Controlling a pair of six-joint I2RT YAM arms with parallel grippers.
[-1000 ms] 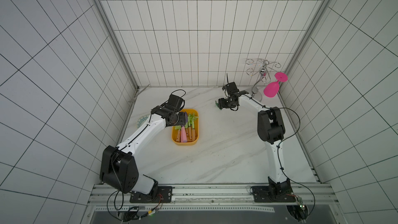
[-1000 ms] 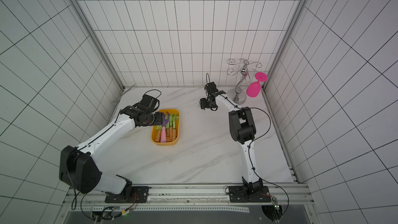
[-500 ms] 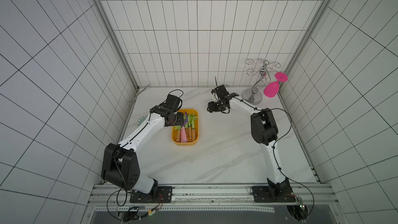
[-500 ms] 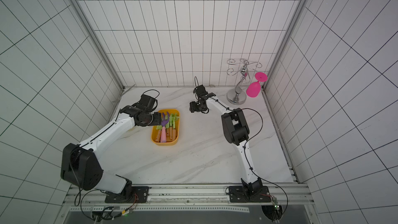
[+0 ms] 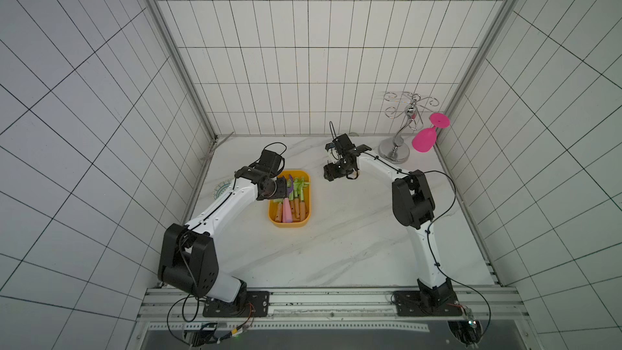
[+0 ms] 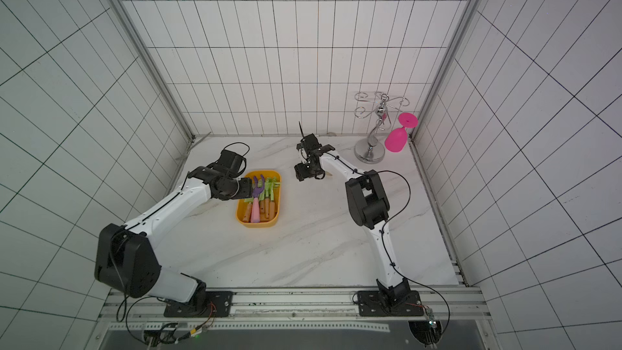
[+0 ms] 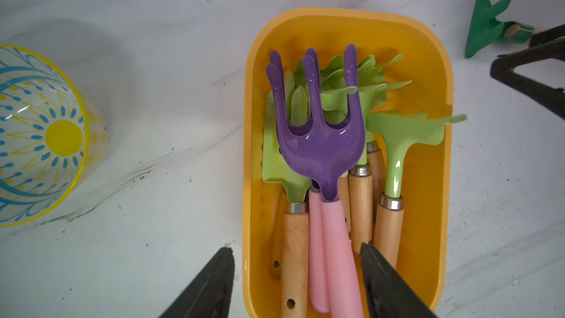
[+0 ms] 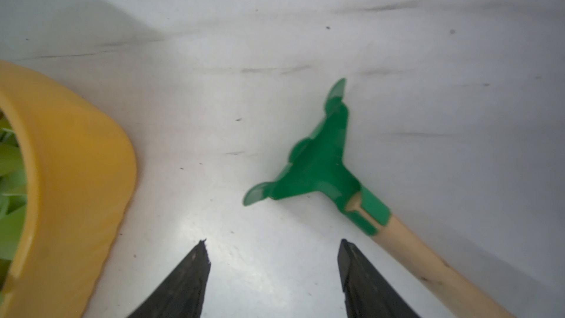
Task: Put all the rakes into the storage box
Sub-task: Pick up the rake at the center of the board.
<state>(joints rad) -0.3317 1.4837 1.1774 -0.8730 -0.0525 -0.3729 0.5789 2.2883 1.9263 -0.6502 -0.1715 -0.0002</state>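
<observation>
A dark green rake (image 8: 318,160) with a wooden handle lies on the marble table, just outside one finger of my right gripper (image 8: 273,243), which is open and holds nothing. Its head also shows in the left wrist view (image 7: 489,19). The yellow-orange storage box (image 5: 288,228) (image 6: 257,224) holds several light green rakes with wooden handles. On top of them lies a purple rake (image 7: 321,145) with a pink handle. My left gripper (image 7: 296,249) hangs open over the box, its fingers wide of that pink handle. In both top views the right gripper (image 5: 331,178) hovers right of the box.
A small round patterned bowl (image 7: 46,136) (image 5: 220,190) sits left of the box, near the left wall. A chrome glass stand (image 5: 395,153) with a pink glass (image 5: 424,139) stands in the back right corner. Tiled walls close in three sides.
My right gripper has moved left, away from the glass stand and towards the box. The left arm has hardly moved.
</observation>
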